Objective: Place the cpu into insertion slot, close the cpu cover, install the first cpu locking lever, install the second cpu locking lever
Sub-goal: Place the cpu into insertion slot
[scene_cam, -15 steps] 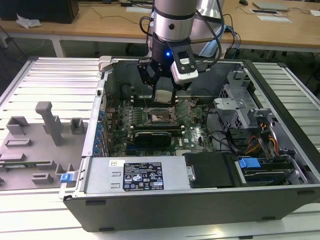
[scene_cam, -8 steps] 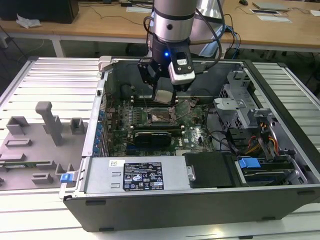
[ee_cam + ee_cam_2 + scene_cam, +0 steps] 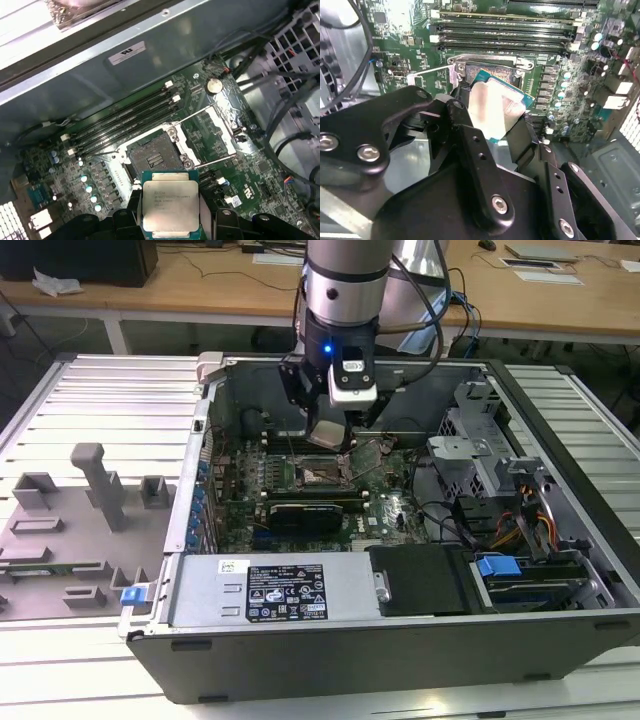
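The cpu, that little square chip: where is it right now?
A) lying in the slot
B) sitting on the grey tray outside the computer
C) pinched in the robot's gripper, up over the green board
C: in the first wrist view the gripper pinches the cpu by two opposite edges, above the board, while the insertion slot has no chip in it.

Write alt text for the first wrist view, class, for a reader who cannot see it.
The gripper holds the cpu, metal top showing, above a green motherboard. Near it the insertion slot lies bare, with the cpu cover swung open beside it.
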